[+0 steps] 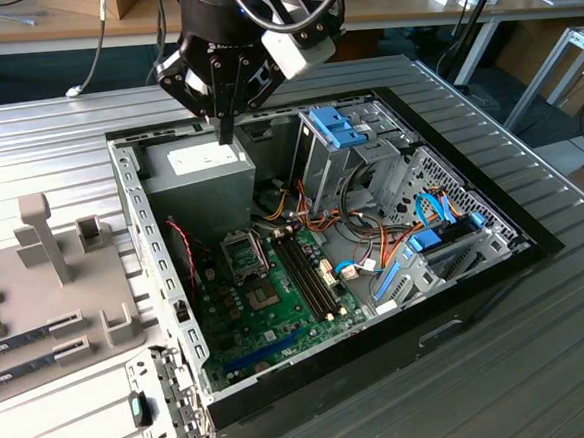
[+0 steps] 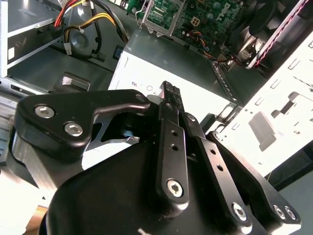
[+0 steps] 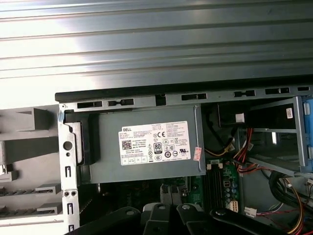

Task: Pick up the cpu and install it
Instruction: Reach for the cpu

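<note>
Watching from my station, I find the exterior view bright and evenly lit from overhead. The ribbed table [image 1: 543, 362] carries a soft sheen, and the inside of the computer case [image 1: 159, 258] sinks into shade around the motherboard [image 1: 269, 321]. In the first wrist view the table's ridges throw back broad white bands of glare, while the power supply [image 3: 107, 161] below them sits in flat grey light. In the second wrist view the case's pale side wall [image 2: 279, 117] is washed almost white. The black gripper [image 2: 171, 93] stays dark, with small glints on its screws.
</note>
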{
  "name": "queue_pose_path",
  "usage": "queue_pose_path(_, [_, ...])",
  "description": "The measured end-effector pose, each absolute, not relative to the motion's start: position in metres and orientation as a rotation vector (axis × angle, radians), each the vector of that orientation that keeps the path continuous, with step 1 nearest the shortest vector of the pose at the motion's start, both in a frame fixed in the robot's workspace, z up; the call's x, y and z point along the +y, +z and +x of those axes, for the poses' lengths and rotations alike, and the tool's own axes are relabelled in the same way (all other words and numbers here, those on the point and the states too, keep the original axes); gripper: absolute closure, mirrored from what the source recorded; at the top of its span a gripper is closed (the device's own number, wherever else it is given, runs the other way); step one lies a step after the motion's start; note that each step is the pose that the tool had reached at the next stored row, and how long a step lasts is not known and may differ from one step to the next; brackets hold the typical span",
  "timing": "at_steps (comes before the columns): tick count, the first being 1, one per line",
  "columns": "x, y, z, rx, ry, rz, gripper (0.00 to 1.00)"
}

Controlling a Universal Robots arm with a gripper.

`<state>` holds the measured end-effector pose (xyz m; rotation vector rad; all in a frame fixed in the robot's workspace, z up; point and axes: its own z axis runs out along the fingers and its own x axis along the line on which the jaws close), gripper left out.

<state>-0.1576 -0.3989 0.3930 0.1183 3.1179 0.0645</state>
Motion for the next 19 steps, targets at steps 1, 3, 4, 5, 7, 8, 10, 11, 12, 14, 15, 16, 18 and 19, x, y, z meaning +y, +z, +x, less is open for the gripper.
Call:
queue_pose_path(1, [-0.3989, 0.393, -0.1578, 3.118, 0.065, 0.118, 0.89])
queue_pose_path(3, [-0.3989, 0.393, -0.1592, 3.118, 0.065, 0.118, 0.89])
queue_pose_path(4, [-0.3989, 0.393, -0.1594, 3.118, 0.065, 0.118, 0.89])
queue_pose_path(5, [-0.3989, 0.393, -0.1597, 3.118, 0.064, 0.118, 0.89])
queue_pose_path(7, [-0.3989, 0.3929, -0.1602, 3.118, 0.065, 0.118, 0.89])
queue_pose_path(8, [-0.3989, 0.3929, -0.1606, 3.118, 0.064, 0.118, 0.89])
queue_pose_path(10, [-0.3989, 0.3929, -0.1613, 3.118, 0.064, 0.118, 0.89])
queue_pose_path(11, [-0.3989, 0.3929, -0.1616, 3.118, 0.065, 0.118, 0.89])
queue_pose_path(12, [-0.3989, 0.3929, -0.1619, 3.118, 0.065, 0.118, 0.89])
queue_pose_path(14, [-0.3989, 0.3928, -0.1625, 3.118, 0.065, 0.118, 0.89])
queue_pose_path(15, [-0.3989, 0.3928, -0.1628, 3.118, 0.064, 0.118, 0.89])
queue_pose_path(16, [-0.3989, 0.3928, -0.1632, 3.118, 0.065, 0.118, 0.89])
queue_pose_path(18, [-0.3989, 0.3927, -0.1639, 3.118, 0.065, 0.118, 0.89])
queue_pose_path(19, [-0.3989, 0.3927, -0.1642, 3.118, 0.065, 0.118, 0.89])
